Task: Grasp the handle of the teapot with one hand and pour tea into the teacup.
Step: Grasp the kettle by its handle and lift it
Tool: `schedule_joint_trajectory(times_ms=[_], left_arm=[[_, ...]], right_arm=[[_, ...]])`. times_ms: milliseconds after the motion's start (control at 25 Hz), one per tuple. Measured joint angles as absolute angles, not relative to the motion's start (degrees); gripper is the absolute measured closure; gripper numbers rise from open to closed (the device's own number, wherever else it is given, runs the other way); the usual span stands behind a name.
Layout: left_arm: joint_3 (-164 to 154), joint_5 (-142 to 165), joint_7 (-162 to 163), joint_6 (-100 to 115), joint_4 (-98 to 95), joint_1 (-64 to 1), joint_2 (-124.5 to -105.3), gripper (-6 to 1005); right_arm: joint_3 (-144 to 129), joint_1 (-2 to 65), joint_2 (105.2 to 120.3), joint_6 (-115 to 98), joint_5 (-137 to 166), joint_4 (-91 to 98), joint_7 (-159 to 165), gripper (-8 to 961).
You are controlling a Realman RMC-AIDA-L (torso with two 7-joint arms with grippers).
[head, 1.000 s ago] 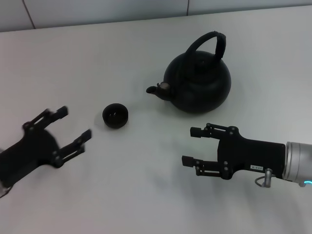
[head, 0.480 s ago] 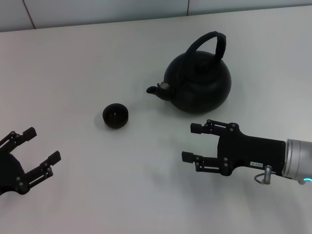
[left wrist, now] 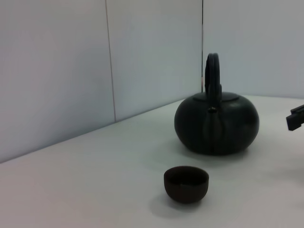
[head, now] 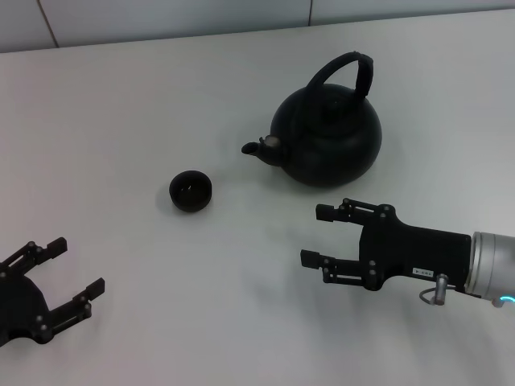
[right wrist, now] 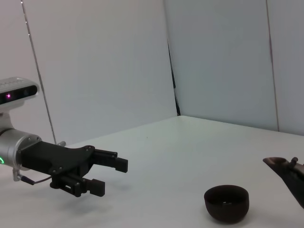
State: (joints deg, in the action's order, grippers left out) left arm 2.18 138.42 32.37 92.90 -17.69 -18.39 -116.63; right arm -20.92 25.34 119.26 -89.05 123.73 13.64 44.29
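Nothing is grasped yet: the teapot [head: 326,138] sits upper right on the bench [head: 145,104], teacup [head: 191,191] left of its spout, and the wide-open right gripper [head: 319,236] below must reach the handle [head: 348,71], while the left gripper [head: 78,270] idles, spread, lower left.

Open left gripper [right wrist: 110,175] — well apart from teacup [right wrist: 226,203]
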Motion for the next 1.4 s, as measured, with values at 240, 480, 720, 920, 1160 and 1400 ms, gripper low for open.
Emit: schedule_joint_trajectory(times_ms=[240,480,720,920,1160,1400], left_arm=[[2.0,138.4,32.8,92.4,-19.2,-18.4,-117.50,195],[2.0,138.1,32.9,92.6,-19.1,-18.4,-117.51,195],[2.5,138.0,33.0,92.7,-19.1,-18.4,-117.51,195],[2.5,138.0,33.0,92.6,-19.0,-18.4,-117.51,195],[2.5,138.0,33.0,92.6,-18.9,-18.4,-117.51,195],[2.5,137.9,33.0,92.6,-18.8,-18.3,-117.50,195]], right_arm=[[-20.9,25.4,119.32,-88.7,123.6,13.2,44.0,194],[-20.9,22.8,119.47,-88.7,113.3,6.6,32.3,195],[-19.7,19.3,119.64,-88.5,85.9,-8.7,9.8,199],[-17.5,19.0,119.73,-87.9,80.6,-12.1,5.1,199],[-17.0,18.9,119.62,-86.7,80.2,-12.1,4.4,199],[-17.3,20.4,119.29,-84.2,80.2,-8.7,7.9,200]])
